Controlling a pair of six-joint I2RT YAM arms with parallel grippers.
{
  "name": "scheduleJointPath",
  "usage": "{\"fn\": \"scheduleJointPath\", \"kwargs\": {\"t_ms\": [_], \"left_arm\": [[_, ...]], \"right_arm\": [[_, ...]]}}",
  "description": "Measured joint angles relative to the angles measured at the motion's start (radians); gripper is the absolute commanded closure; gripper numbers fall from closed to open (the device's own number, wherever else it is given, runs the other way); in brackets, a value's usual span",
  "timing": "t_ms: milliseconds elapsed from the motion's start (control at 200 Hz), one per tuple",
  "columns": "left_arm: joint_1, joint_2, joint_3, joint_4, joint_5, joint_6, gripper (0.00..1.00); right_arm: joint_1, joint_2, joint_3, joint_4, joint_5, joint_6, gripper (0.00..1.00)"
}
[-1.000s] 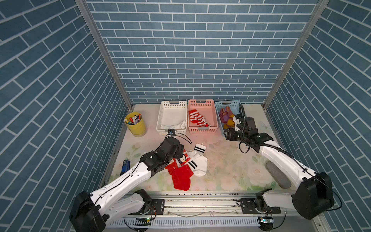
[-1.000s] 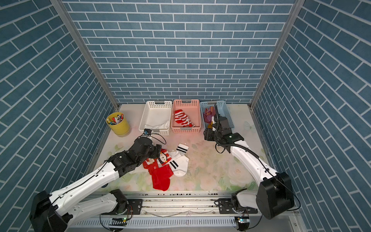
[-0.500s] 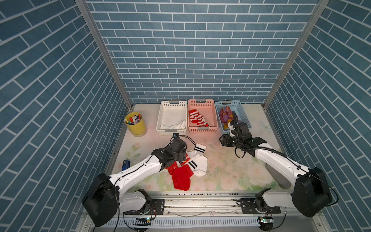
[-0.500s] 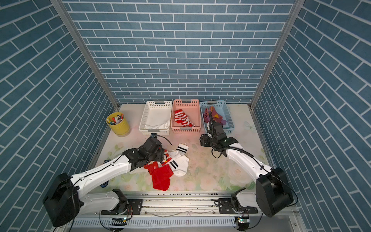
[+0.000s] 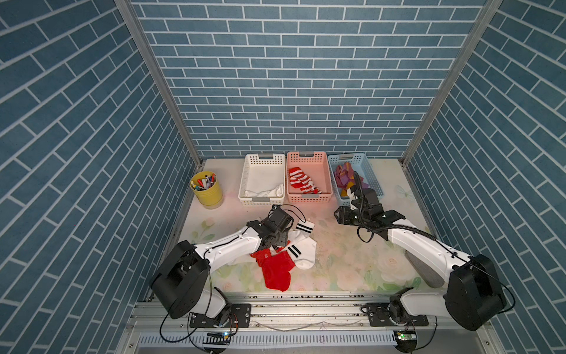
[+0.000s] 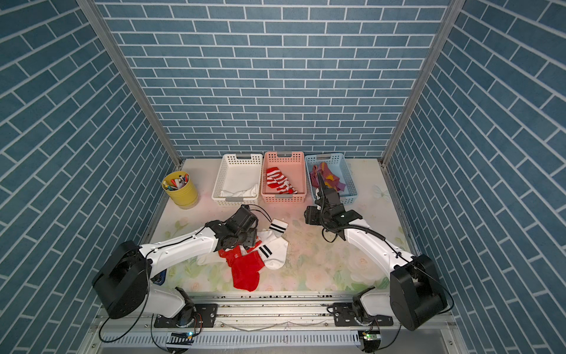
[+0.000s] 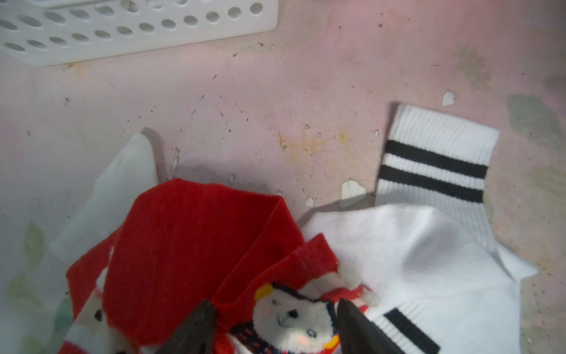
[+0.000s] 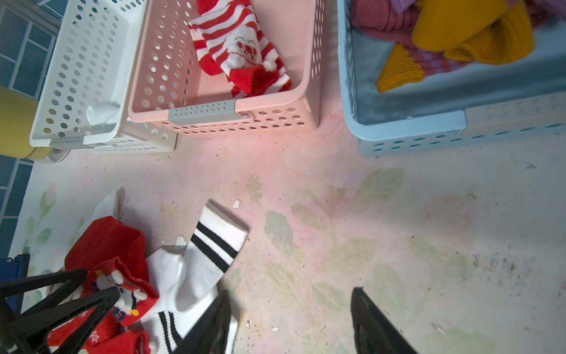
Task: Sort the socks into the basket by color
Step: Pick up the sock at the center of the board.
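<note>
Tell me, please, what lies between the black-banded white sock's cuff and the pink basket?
Only bare, stained tabletop: the right wrist view shows nothing lying between the cuff of the white sock and the pink basket.

The floral table point(image 5: 352, 260) is carrying baskets point(image 5: 309, 198) far, a yellow cup point(image 5: 211, 196) far left, socks point(image 5: 301, 254) near left, and a grey pad point(image 5: 428, 275) near right.

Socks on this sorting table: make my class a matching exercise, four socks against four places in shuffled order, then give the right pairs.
1 striped sock
2 mauve-mustard socks
3 snowman sock
4 black-banded white sock

A blue basket
B on the table, no jaws around it
C pink basket
D between the jaws of the left gripper

Pairs: 1-C, 2-A, 3-D, 4-B
</note>
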Motion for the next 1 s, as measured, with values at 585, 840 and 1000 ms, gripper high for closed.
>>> {"fn": "scheduleJointPath", "kwargs": {"t_ms": [585, 840, 1000], "left_arm": [[0.0, 0.126, 0.075, -0.015, -0.007, 0.032, 0.73], [0.0, 0.13, 0.087, -0.014, 0.013, 0.051, 0.93], [0.0, 0.13, 0.097, -0.022, 0.017, 0.057, 0.97]], "right_arm": [[0.0, -0.01, -0.011, -0.002, 0.003, 0.0, 0.39], [0.0, -0.016, -0.011, -0.002, 0.005, 0.0, 0.39], [0.0, -0.018, -0.012, -0.002, 0.008, 0.0, 0.39]]}}
